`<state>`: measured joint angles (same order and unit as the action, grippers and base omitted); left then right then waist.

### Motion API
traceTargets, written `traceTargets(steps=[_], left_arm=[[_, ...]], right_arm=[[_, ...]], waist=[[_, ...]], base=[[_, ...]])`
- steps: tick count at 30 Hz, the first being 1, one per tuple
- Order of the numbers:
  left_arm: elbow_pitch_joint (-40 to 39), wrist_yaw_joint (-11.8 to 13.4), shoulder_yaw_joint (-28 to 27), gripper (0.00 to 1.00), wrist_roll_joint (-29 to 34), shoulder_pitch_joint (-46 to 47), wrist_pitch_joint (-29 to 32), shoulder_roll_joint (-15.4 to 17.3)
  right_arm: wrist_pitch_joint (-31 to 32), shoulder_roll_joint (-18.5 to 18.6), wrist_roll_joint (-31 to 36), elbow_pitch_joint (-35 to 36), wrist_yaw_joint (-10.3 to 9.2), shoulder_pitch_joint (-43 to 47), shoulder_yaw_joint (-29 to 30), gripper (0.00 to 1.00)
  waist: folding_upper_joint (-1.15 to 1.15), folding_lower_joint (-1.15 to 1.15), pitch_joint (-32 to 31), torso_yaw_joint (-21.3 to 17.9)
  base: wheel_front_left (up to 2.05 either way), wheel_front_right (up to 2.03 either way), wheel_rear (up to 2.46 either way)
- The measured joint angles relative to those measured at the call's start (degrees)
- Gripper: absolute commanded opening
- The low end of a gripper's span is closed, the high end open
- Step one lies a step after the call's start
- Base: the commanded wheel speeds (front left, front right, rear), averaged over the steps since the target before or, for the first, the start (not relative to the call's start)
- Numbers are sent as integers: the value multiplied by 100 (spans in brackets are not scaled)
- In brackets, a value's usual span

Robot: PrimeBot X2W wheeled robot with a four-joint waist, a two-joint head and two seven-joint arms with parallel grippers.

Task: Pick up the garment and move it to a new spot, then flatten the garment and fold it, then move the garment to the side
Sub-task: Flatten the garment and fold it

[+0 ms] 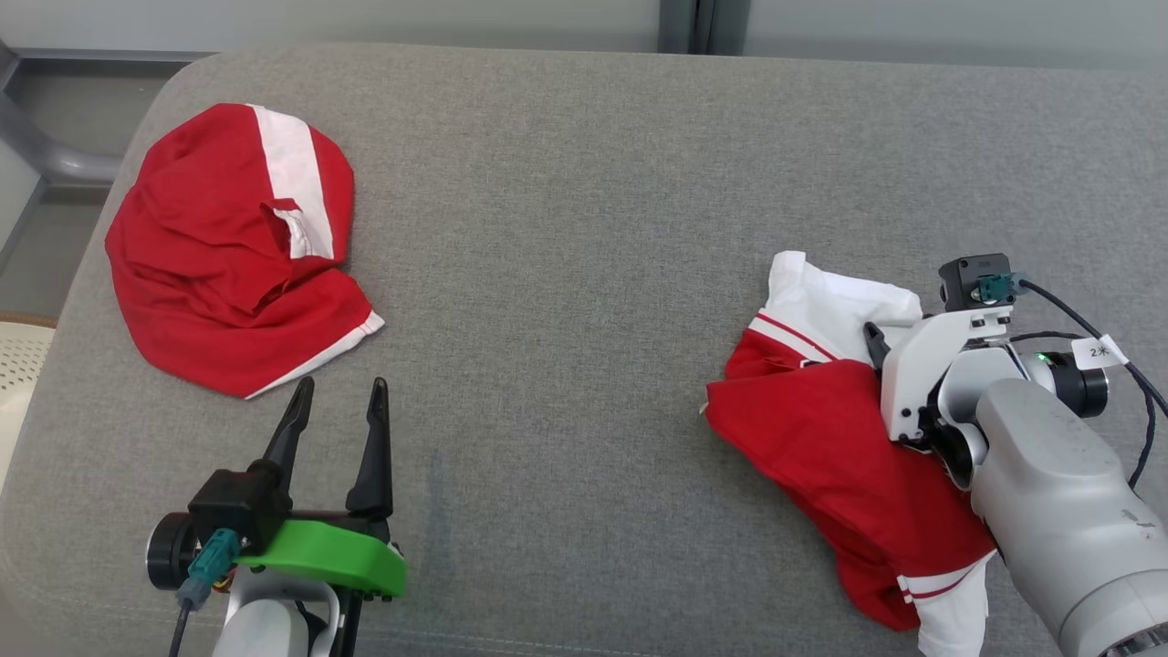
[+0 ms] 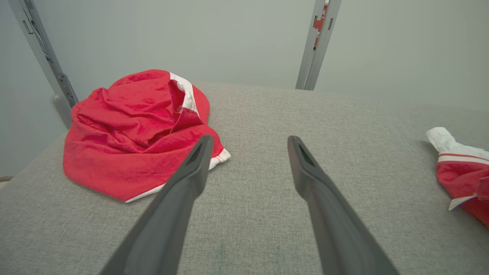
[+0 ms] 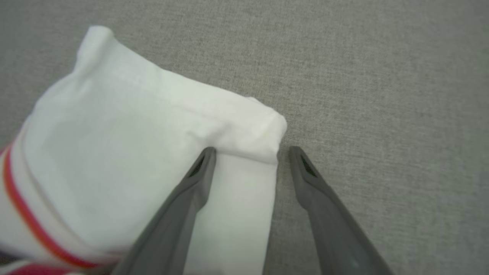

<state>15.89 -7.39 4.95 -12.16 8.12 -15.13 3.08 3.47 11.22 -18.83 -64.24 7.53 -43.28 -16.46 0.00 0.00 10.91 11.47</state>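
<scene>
A crumpled red and white garment point(image 1: 821, 438) lies at the right of the grey padded surface point(image 1: 593, 228); its edge shows in the left wrist view point(image 2: 464, 175). My right gripper point(image 1: 881, 351) hangs over its white sleeve point(image 3: 133, 152), tilted down, mostly hidden behind its own wrist. In the right wrist view that gripper point(image 3: 252, 152) is open, and its two fingers straddle the sleeve's right corner without closing on it. A second garment point(image 1: 219, 274), red with a white stripe, is bunched at the far left point(image 2: 130, 141). My left gripper point(image 1: 341, 385) stands open and empty just below it point(image 2: 250, 139).
The surface's rounded far-left corner meets a grey metal frame point(image 1: 55, 160). A cream perforated object point(image 1: 18, 356) sits past the left edge. An upright metal post point(image 2: 317, 46) stands behind the far edge. Bare grey fabric stretches between the two garments.
</scene>
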Motion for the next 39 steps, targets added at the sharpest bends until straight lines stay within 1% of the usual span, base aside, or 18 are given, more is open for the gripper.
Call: traceTargets(steps=[1, 2, 5, 7, 12, 17, 18, 20, 23, 24, 25, 26, 29, 31, 35, 39], left_arm=[[10, -1, 3, 100, -18, 9, 0, -2], [14, -1, 3, 100, -31, 13, 0, -3], [23, -1, -1, 100, -41, 13, 0, -5], [30, -1, -1, 100, -41, 13, 0, -7], [43, -1, 8, 100, -66, 15, 0, -12], [60, -1, 40, 100, -70, 35, 0, -14], [60, -1, 66, 100, -86, 44, 0, -15], [60, -1, 87, 100, -111, 48, 0, -16], [58, -1, 110, 100, -138, 49, 0, -16], [58, -1, 120, 100, -140, 49, 0, -16], [58, -1, 122, 100, -142, 49, 0, -16], [59, -1, 123, 100, -151, 49, 0, -16], [73, -1, 118, 100, -176, 49, 0, -18], [83, -1, 88, 100, -170, 49, 0, -20], [83, -1, 13, 100, -109, 43, 0, -20], [73, -1, -69, 100, -59, -50, 0, -21]], right_arm=[[23, -3, -76, -16, -5, -24, -53, 28], [18, 0, -141, -16, -5, -42, -81, 0], [-27, 25, -260, -24, 2, -82, -232, 0], [-172, 93, -335, -24, 2, -148, -261, 0], [-755, 490, -348, -33, 1, -670, -190, 0], [-1349, 823, -143, -263, 1, -1296, 51, 0], [-1523, 975, -20, -413, 1, -1499, 180, 0], [-1671, 1116, 172, -564, 1, -1672, 355, 0], [-1748, 1120, 376, -713, 1, -1747, 525, 0], [-1760, 1077, 430, -765, 1, -1736, 573, 17], [-1770, 1043, 475, -789, 1, -1722, 609, 60], [-1775, 1014, 521, -814, 1, -1708, 666, 100], [-1822, 1022, 651, -827, 1, -1695, 826, 100], [-1838, 1006, 786, -701, 1, -1673, 940, 100], [-1849, 964, 959, 8, 1, -1480, 1222, 100], [-1851, 733, 1026, 767, 1, -916, 1457, 100]], waist=[[0, 0, 7, 17], [0, 0, 11, 28], [0, 0, 8, 45], [0, 0, 0, 45], [0, 0, -1, 39], [0, 0, -15, 50], [0, 0, -20, 69], [0, 0, -23, 97], [0, 0, -21, 132], [0, 0, -18, 141], [0, 0, -21, 145], [0, 0, -26, 143], [0, 0, -38, 128], [0, 0, -67, 98], [0, 0, -148, 13], [0, 0, -279, -100]], base=[[0, 0, 0], [0, 0, 0], [0, 0, 0], [0, 0, 0], [0, 0, 0], [0, 0, 0], [0, 0, 0], [0, 0, 0], [0, 0, 0], [0, 0, 0], [0, 0, 0], [0, 0, 0], [0, 0, 0], [0, 0, 0], [0, 0, 0], [0, 0, 0]])
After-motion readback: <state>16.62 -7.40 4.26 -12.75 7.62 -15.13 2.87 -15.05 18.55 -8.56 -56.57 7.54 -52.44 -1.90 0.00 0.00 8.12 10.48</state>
